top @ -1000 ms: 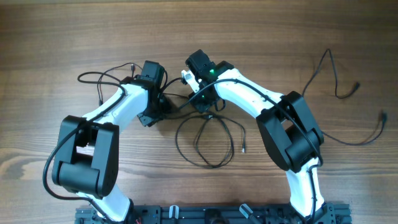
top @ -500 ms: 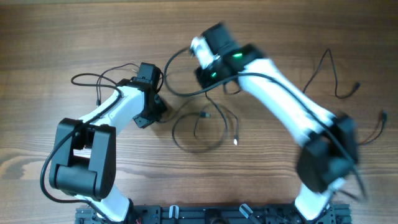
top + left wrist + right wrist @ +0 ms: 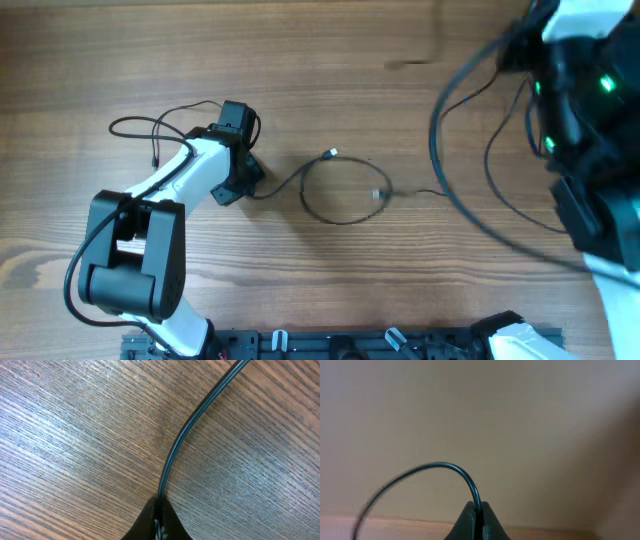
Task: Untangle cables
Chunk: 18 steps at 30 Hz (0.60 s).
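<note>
The wood-grain table (image 3: 300,60) fills the overhead view, bare apart from the arms and the cables (image 3: 304,195). One thin black cord runs from my left gripper (image 3: 247,186) at centre left into a loose loop in the middle of the frame. A small plug (image 3: 330,154) sits at the loop's top and a silver tip (image 3: 378,195) at its right side. From there another cord trails off toward a big blurred arc (image 3: 436,130) at the right, below my right arm.

Both sets of fingers are pinched narrow on cord: the left gripper (image 3: 159,510) grips a strand (image 3: 185,435) low against the wood, and the right gripper (image 3: 479,510) holds a strand (image 3: 460,470) lifted clear of the table.

I judge these cords light, limp and springy, likely to whip and slip. I would grip near a plug, not mid-loop.

I can read no brand, label or writing anywhere.
</note>
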Motion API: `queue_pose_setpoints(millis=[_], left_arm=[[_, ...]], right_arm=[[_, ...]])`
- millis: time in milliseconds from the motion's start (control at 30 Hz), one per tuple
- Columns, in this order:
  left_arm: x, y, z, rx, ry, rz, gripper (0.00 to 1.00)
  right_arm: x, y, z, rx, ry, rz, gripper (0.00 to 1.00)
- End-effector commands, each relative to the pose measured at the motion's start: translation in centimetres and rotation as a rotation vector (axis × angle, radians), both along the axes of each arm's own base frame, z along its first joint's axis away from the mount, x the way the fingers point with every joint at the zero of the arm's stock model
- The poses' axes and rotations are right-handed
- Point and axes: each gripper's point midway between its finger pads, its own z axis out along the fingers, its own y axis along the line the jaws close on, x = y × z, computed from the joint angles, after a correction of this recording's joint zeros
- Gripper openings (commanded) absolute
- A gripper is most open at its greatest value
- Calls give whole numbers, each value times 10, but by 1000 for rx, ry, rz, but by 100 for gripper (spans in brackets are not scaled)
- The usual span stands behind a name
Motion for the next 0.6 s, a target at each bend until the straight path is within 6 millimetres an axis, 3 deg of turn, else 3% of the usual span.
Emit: queue_pose_setpoints(millis=[0,67,133,233,267,333,433,467,500,567], left_arm=[[-31,25,-34,95,121,27,4],[-30,24,-34,94,121,27,4],[-31,23,-34,88,123,27,4],[-31,23,-34,88,122,27,4],[-31,23,-34,88,123,27,4],[-31,23,-34,88,122,27,4],[-29,23,-34,86,115,27,4],[-28,23,-34,86,113,27,4],[-28,23,-34,86,113,27,4],[-28,23,-34,86,113,27,5]], right_arm=[[31,-35,-11,-40,2,-220,4],[45,-46,2,-10,-77,-259,4],[42,-49,59,110,-333,-209,4],[17,-44,116,117,-581,-152,4],[13,-45,122,122,-611,-154,4],[21,-43,110,105,-552,-153,4],[81,-49,-9,25,-90,-183,4],[96,-56,-62,44,83,-210,4],[103,-64,-116,83,257,-248,4],[103,-76,-194,141,506,-313,4]])
